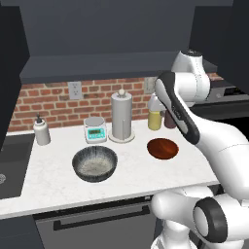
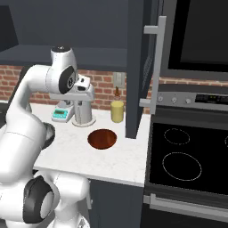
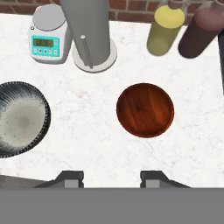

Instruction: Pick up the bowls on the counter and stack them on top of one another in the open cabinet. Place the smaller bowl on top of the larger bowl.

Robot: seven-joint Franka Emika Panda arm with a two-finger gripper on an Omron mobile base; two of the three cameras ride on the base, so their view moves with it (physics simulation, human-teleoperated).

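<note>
1. The counter [image 1: 48,185] is stretching wide and white under everything, with a brick wall running behind it and a black stove [image 2: 187,164] sitting just past its right end.
2. The open cabinet [image 1: 97,65] is hanging above the counter, its thick dark shelf and shadowed recess showing nothing inside that I can make out; its door [image 2: 138,71] is standing swung out near the stove.
3. The white arm is rising high over the counter's right part, with the gripper [image 3: 111,177] hanging well above the worktop and looking straight down. Its two finger tips are standing apart with bare marble between them, pinching nothing.
4. The paper towel holder [image 1: 121,116] is standing upright at the back, between a small kitchen scale [image 1: 95,129] and a yellow bottle [image 1: 154,119].
5. The larger bowl [image 1: 95,163] is sitting upright on the counter, in front of the scale, apart from everything else.
6. The smaller bowl [image 1: 162,148] is resting on the counter to the right of the grey one, well apart from it and in front of the yellow bottle and a dark maroon canister [image 3: 199,33].
7. A soap dispenser [image 1: 42,131] is standing at the far left by the wall.
</note>
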